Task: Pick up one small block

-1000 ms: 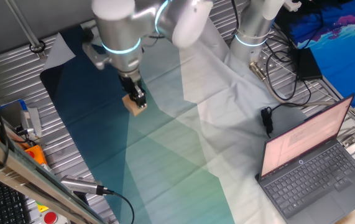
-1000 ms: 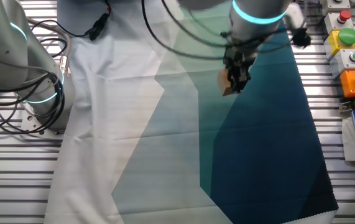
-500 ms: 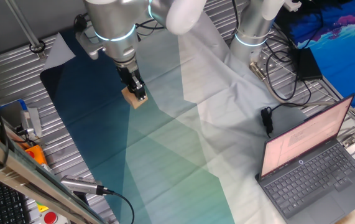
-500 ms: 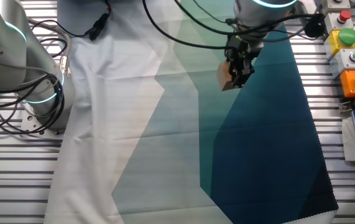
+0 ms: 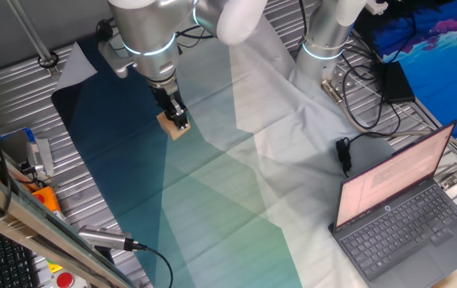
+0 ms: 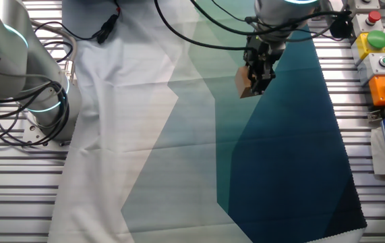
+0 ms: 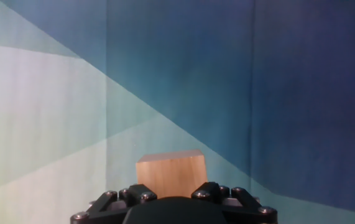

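Pincer (image 6: 255,79) clamping small block (image 6: 243,84), no legible writing on block

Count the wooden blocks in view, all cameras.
1. The small block is held in the gripper, lifted above the blue-green cloth; the other fixed view and hand view show the same block. No others visible.

Light was even and fairly bright in both fixed views, with soft glare on the ribbed metal table (image 5: 20,88) at the left edge and a pale glow from the open silver laptop's screen (image 5: 392,180). Shadows stayed faint on the blue-to-white patterned cloth (image 6: 179,155). In the hand view the cloth looked slightly soft, while the light-tan wooden cube (image 7: 170,173) was sharper.
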